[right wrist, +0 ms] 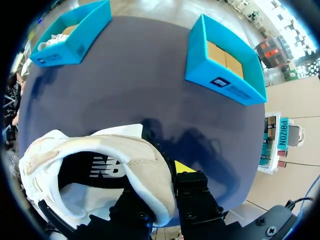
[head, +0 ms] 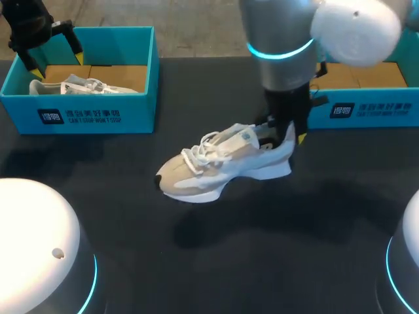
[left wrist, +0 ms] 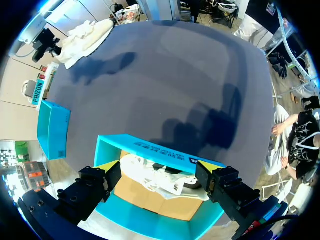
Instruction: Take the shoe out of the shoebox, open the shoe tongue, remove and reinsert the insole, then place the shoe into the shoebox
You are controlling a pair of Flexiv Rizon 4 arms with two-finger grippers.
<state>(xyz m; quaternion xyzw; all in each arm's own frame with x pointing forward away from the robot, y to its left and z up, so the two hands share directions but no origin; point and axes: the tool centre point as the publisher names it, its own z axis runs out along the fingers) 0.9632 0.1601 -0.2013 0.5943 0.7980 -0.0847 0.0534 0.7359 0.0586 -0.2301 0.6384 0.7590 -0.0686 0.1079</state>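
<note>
**Shoe Held by the Heel Above the Table**

Found the shoe [head: 219, 163] over the middle of the dark table [head: 275, 248]. Judged it to be clear of the surface, with its shadow lying apart from the sole on the near side. Saw the toe pointing to the robot's left and tipped lower than the heel, with white laces crossing over the tongue.

Noted the right gripper [head: 287, 134] clenched on the heel. Confirmed this in the right wrist view: the padded heel wall was pinched from two sides, one finger down inside the opening and the other outside, with a yellow tip showing beside the outer one. Glimpsed a dark interior with white print through the opening, close under the wrist.

Farther back, found the right shoebox [head: 366, 111], turquoise, just beyond the held heel, with bare brown cardboard showing on its floor. Found the left shoebox [head: 85, 114] well apart from it, at the far left of the table. Made out a second shoe [head: 72, 85], pale like the first, lying inside against the near wall.

Saw the left gripper [head: 54, 57] hanging over that box, fingers spread wide and grasping nothing. Made out the second shoe in the left wrist view, below and between those released fingers. Could not tell from either view whether either finger touched the box wall.
</note>
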